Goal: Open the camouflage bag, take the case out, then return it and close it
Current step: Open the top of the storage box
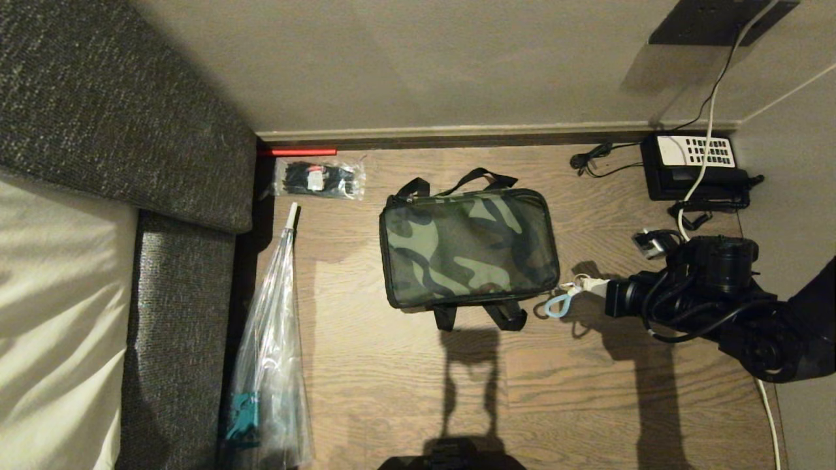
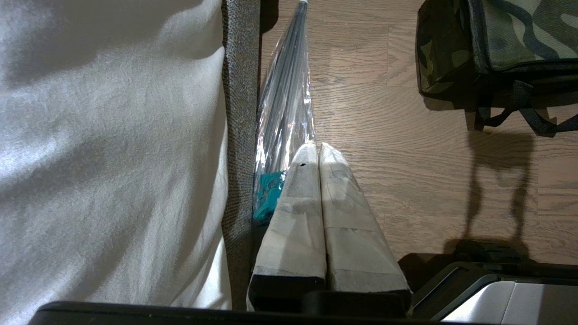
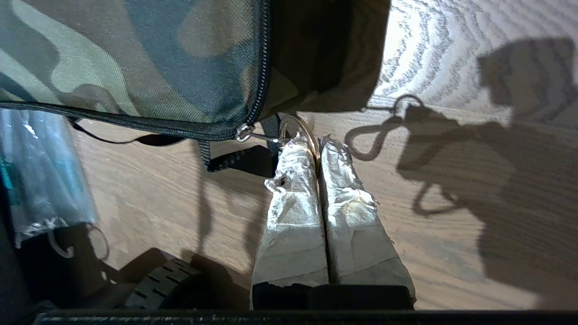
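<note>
The camouflage bag lies flat on the wooden floor with its zipper run shut around the top panel. My right gripper is at the bag's near right corner. In the right wrist view its taped fingers are shut on a thin metal ring, which links to the grey zipper pull at the bag's corner. A pale blue loop hangs beside the fingertips. The case is in view. My left gripper is parked, shut and empty, by the bed edge, with the bag far off.
A black desk telephone with cables sits by the wall at the right. A folded umbrella in a clear sleeve lies along the grey bed frame. A packet of black ties lies near the skirting.
</note>
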